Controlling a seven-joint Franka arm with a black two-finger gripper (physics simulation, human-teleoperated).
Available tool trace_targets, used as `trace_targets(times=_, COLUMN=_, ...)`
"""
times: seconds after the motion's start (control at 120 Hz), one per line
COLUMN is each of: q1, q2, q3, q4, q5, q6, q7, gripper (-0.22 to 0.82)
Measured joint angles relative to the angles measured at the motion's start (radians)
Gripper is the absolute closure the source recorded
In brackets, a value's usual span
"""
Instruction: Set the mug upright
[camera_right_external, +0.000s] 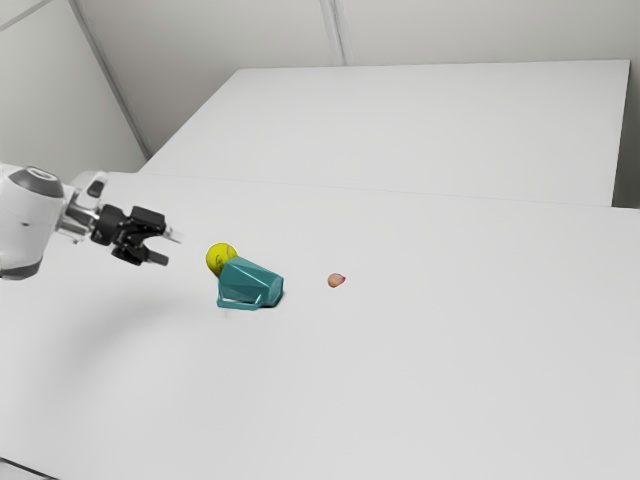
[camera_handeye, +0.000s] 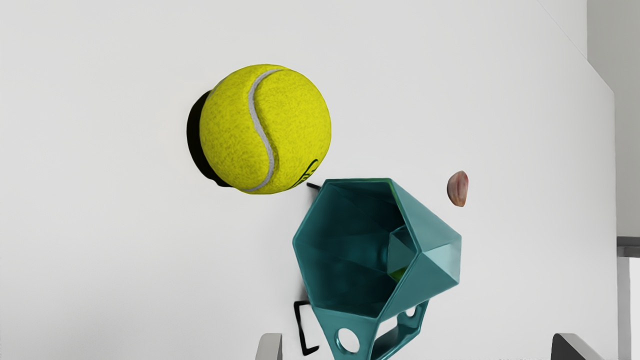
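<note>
The teal faceted mug (camera_right_external: 250, 281) lies on its side on the table, its handle toward the near side in the exterior view. My gripper (camera_right_external: 170, 248) hangs to the exterior view's left of the mug, open and apart from it. In the wrist view the mug (camera_handeye: 425, 255) shows its open mouth, with the handle toward my fingertips. The gripper (camera_handeye: 417, 347) has its two fingertips wide apart, with nothing held between them.
A yellow tennis ball (camera_right_external: 221, 258) rests close beside the mug's mouth end; whether they touch I cannot tell. A small pinkish-brown piece (camera_right_external: 336, 281) lies beyond the mug's base on the white table (camera_right_external: 450, 350).
</note>
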Motion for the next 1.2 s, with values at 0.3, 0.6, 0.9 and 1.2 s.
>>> trace_targets(times=0.3, q1=0.005, q2=0.089, q3=-0.013, q4=0.062, q5=-0.005, q6=-0.038, q7=0.044, gripper=0.02)
trace_targets(times=0.6, q1=-0.008, q2=0.12, q3=-0.021, q4=0.065, q5=-0.017, q6=-0.082, q7=0.062, gripper=0.02)
trace_targets(times=0.9, q1=-0.013, q2=0.138, q3=-0.028, q4=0.066, q5=-0.106, q6=-0.111, q7=0.112, gripper=0.02)
trace_targets(times=1.2, q1=-0.024, q2=0.169, q3=-0.051, q4=0.066, q5=-0.134, q6=-0.115, q7=0.146, gripper=0.02)
